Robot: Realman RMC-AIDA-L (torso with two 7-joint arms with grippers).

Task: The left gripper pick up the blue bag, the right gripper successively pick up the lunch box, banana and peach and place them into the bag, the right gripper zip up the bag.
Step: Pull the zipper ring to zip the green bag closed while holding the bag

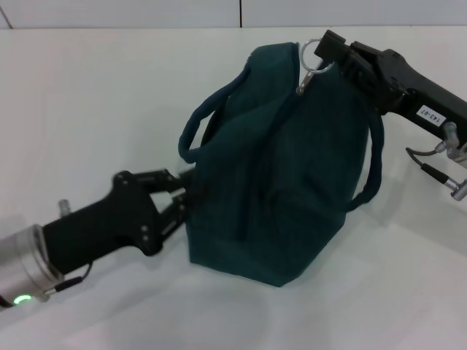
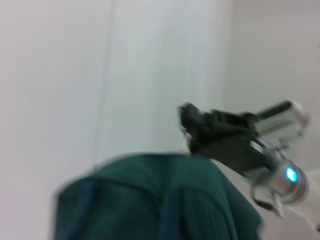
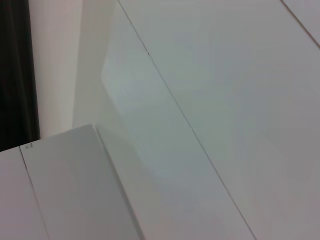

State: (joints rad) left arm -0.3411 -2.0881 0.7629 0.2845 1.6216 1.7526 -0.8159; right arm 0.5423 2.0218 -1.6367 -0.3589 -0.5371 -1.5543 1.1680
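The soft blue bag point(image 1: 281, 182) sags; right end effector point(image 1: 321, 55) clamps its ring zip pull point(image 1: 311, 55), left end effector point(image 1: 182, 200) clamps the bag's side.

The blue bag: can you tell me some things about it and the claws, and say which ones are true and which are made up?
1. The blue bag stands on the white table. True.
2. The right claw is at the ring zip pull on top of the bag. True.
3. The left claw hangs high above the bag. False: it is low, at the bag's side, against the fabric.
4. A banana lies on the table beside the bag. False: no banana is in view.
5. The bag's top gapes wide open. False: it looks closed in the head view.
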